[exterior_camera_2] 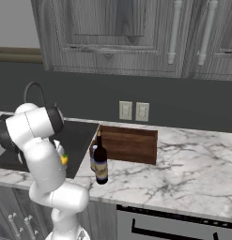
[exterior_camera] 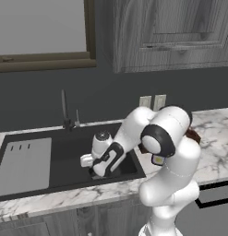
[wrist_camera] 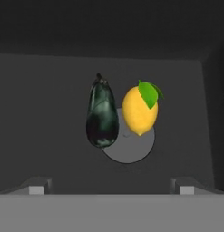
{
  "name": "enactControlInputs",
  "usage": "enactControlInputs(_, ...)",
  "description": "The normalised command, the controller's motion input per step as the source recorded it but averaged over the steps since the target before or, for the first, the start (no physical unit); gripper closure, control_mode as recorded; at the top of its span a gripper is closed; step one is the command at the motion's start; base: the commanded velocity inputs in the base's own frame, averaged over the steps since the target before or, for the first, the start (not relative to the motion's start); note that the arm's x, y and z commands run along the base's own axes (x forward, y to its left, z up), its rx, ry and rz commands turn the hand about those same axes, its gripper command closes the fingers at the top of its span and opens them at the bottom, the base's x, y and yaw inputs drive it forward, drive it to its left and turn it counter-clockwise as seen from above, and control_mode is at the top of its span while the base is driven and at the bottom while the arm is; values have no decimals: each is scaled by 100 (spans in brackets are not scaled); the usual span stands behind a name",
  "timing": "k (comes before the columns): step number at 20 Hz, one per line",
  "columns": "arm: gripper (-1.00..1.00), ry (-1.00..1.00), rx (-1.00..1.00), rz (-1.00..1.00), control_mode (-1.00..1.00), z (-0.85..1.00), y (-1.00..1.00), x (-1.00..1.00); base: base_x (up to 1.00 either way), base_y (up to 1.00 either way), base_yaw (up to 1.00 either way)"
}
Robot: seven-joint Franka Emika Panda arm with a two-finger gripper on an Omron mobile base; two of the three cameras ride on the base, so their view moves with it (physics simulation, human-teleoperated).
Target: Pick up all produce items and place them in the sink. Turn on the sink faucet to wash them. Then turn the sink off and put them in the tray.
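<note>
End effector (wrist_camera: 111,190) wide open, nothing held, tips spread at the bottom of the hand view, hanging over the sink (exterior_camera: 64,159) basin and looking straight down; in left base view seen low inside the basin at (exterior_camera: 98,169); just beyond the tips, round silver drain (wrist_camera: 128,152) on the dark basin floor; lying across the drain, both produce items side by side, touching or nearly so; dark green oval item (wrist_camera: 102,115) on the left in hand view, long axis running away from the tips, stem end pointing far, fat end near and overlapping the drain rim; lemon (wrist_camera: 139,111) to its right, also long axis roughly away from the tips, leaf end far and nipple end near, over the drain; so produce already in the sink, likely next step faucet on, judged only from the layout; risk: two items packed close, so a later grasp on one could nudge or roll the other, lemon being round and prone to roll on the smooth floor; risk: arm folded low in the basin, so swinging up toward the sink faucet (exterior_camera: 64,108) could clip the basin wall or the thin spout; small lever (exterior_camera: 77,117) easy to miss or overshoot; farther right on the worktop (exterior_camera_2: 192,173), wine bottle (exterior_camera_2: 100,164) standing close before the tray (exterior_camera_2: 127,143), could get knocked on transfer; outlets (exterior_camera_2: 134,111) on the back wall.
</note>
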Motion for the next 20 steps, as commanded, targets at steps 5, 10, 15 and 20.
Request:
enactControlInputs(5,-100,0,-1,0,-100,-22,1,10,0,0,0)
enactControlInputs(10,-100,0,0,0,-100,-16,2,1,0,0,0)
enactControlInputs(15,-100,0,0,0,-100,-7,0,0,0,0,0)
enactControlInputs(20,-100,0,0,0,-100,-1,0,5,0,0,0)
